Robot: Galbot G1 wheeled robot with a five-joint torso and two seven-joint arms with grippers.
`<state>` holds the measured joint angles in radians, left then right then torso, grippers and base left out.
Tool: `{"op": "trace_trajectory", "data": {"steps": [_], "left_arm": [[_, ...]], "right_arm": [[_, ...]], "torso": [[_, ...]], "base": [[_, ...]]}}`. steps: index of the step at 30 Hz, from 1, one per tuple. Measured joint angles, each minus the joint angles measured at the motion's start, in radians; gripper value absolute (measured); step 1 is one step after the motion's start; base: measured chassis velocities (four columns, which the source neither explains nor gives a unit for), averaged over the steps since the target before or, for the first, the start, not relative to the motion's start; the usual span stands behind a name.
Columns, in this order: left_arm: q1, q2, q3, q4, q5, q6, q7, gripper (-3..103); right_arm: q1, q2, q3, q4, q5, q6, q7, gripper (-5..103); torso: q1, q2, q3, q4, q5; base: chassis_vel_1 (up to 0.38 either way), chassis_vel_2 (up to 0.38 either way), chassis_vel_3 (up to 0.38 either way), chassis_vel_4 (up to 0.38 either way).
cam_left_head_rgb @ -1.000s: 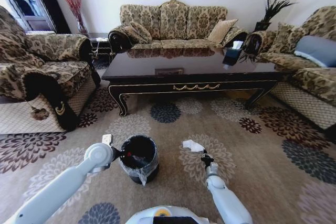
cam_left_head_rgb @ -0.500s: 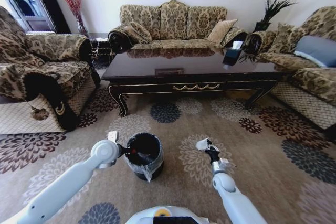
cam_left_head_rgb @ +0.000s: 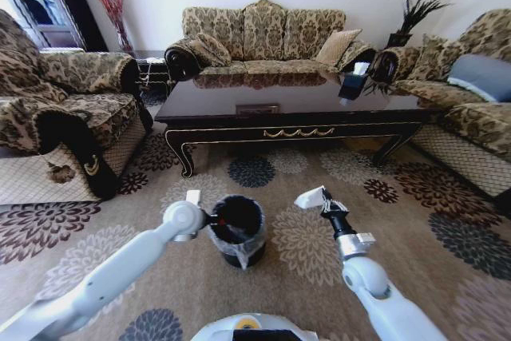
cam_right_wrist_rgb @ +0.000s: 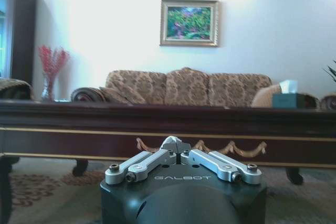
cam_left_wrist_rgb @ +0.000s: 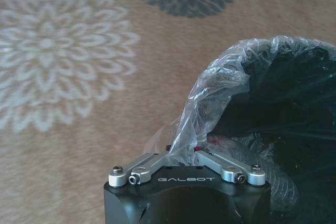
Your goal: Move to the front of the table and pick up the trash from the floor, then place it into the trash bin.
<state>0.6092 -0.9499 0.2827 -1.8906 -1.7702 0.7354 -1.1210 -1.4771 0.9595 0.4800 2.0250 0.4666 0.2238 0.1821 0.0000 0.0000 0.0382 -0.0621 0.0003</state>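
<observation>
The right gripper (cam_left_head_rgb: 323, 201) is pinching the trash (cam_left_head_rgb: 310, 196), a small white crumpled paper scrap, and it holds the scrap in the air above the floor (cam_left_head_rgb: 415, 229), in front of the table (cam_left_head_rgb: 287, 105). One second ago this scrap was already pinched in the gripper, close to the carpet; half a second ago it was already lifted a little, and now the right arm has risen more and reaches further forward toward the table. In the right wrist view the fingers (cam_right_wrist_rgb: 157, 160) are pressed together on the white paper (cam_right_wrist_rgb: 175, 143), and behind them is the long dark front of the table (cam_right_wrist_rgb: 79, 124) with its gold ornament. The left gripper (cam_left_head_rgb: 214, 220) is closed on the rim of the trash bin (cam_left_head_rgb: 239, 229), at the side of the bin nearest to the left arm. In the left wrist view its fingers (cam_left_wrist_rgb: 144, 165) clamp the clear plastic bag (cam_left_wrist_rgb: 210, 108) that is folded over the black rim (cam_left_wrist_rgb: 294, 98). The bin has also changed place: compared with the earlier pictures it now shows further forward and more to the robot's right, closer to the lifted scrap, while the table and the sofas stay at the same place in the head view. The bin is standing upright on the flowered carpet, between the two arms, and the scrap is near it but apart, to the right and a little higher in the picture.
</observation>
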Motion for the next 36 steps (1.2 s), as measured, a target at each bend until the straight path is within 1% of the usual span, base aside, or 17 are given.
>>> {"op": "trace_trajectory", "data": {"steps": [4,5,9,10,13,15,17,19,21,23,24,26,29,31,34,36], "left_arm": [[-0.068,-0.078,0.065,0.068,0.001,0.0,-0.009,0],[-0.068,-0.078,0.065,0.068,0.001,0.0,-0.009,0],[-0.139,-0.132,0.125,0.137,-0.001,0.0,-0.019,0],[-0.139,-0.132,0.125,0.137,-0.001,0.0,-0.019,0],[-0.179,-0.167,0.161,0.174,-0.003,0.0,-0.031,0],[-0.21,-0.208,0.19,0.206,-0.008,0.0,-0.042,0],[-0.216,-0.217,0.195,0.212,-0.009,0.0,-0.044,0],[-0.242,-0.248,0.216,0.227,-0.014,0.0,-0.047,0],[-0.249,-0.255,0.222,0.23,-0.016,0.0,-0.048,0],[-0.262,-0.263,0.23,0.232,-0.019,0.0,-0.052,0],[-0.273,-0.267,0.239,0.233,-0.024,0.0,-0.054,0],[-0.279,-0.268,0.243,0.233,-0.026,0.0,-0.055,0],[-0.288,-0.27,0.253,0.231,-0.03,0.0,-0.059,0],[-0.287,-0.279,0.257,0.227,-0.03,0.0,-0.065,0],[-0.28,-0.29,0.258,0.224,-0.028,0.0,-0.069,0],[-0.262,-0.311,0.259,0.224,-0.022,0.0,-0.072,0]], "right_arm": [[-0.047,-0.028,0.024,0.127,-0.002,-0.012,-0.001,0],[-0.047,-0.028,0.024,0.127,-0.002,-0.012,-0.001,0],[-0.084,-0.052,0.056,0.214,-0.007,-0.027,0.0,0],[-0.084,-0.052,0.056,0.214,-0.007,-0.027,0.0,0],[-0.107,-0.061,0.07,0.251,-0.018,-0.037,0.016,0],[-0.133,-0.062,0.077,0.274,-0.029,-0.037,0.017,0],[-0.139,-0.062,0.077,0.277,-0.033,-0.037,0.017,0],[-0.164,-0.059,0.075,0.282,-0.065,-0.029,0.008,0],[-0.171,-0.058,0.072,0.282,-0.077,-0.024,0.004,0],[-0.183,-0.055,0.067,0.279,-0.11,-0.013,-0.007,0],[-0.192,-0.051,0.059,0.272,-0.145,-0.003,-0.016,0],[-0.195,-0.05,0.055,0.269,-0.161,0.001,-0.019,0],[-0.203,-0.048,0.042,0.255,-0.218,0.018,-0.036,0],[-0.215,-0.048,0.035,0.25,-0.254,0.03,-0.053,0],[-0.226,-0.052,0.032,0.248,-0.272,0.035,-0.061,0],[-0.242,-0.067,0.031,0.242,-0.304,0.05,-0.073,0]], "torso": [[0.0,0.0,0.0,0.0002,0.0001],[0.0,0.0,0.0,0.0002,0.0001],[0.0,0.0,0.0,0.0001,0.0],[0.0,0.0,0.0,0.0001,0.0],[0.0,0.0,0.0,0.0004,0.0001],[0.0,0.0,0.0,0.0003,-0.0001],[0.0,0.0,0.0,0.0002,-0.0001],[0.0,0.0,0.0,-0.0001,-0.0001],[0.0,0.0,0.0,-0.0002,-0.0001],[0.0,0.0,0.0,0.0,0.0],[0.0,0.0,0.0,0.0002,-0.0001],[0.0,0.0,0.0,0.0002,-0.0002],[0.0,0.0,0.0,0.0003,-0.0001],[0.0,0.0,0.0,0.0004,-0.0001],[0.0,0.0,0.0,0.0003,-0.0001],[0.0,0.0,0.0,-0.0001,-0.0003]], "base": [[0.0,0.0,0.0,0.0],[0.0,0.0,0.0,0.0],[0.0,0.0,0.0,0.0],[0.0,0.0,0.0,0.0],[0.0,0.0,0.0,0.0],[0.0,0.0,0.0,0.0],[0.0,0.0,0.0,0.0],[0.0,0.0,0.0,0.0],[0.0,0.0,0.0,0.0],[0.0,0.0,0.0,0.0],[0.0,0.0,0.0,0.0],[0.0,0.0,0.0,0.0],[0.0,0.0,0.0,0.0],[0.0,0.0,0.0,0.0],[0.0,0.0,0.0,0.0],[0.0,0.0,0.0,0.0]]}}
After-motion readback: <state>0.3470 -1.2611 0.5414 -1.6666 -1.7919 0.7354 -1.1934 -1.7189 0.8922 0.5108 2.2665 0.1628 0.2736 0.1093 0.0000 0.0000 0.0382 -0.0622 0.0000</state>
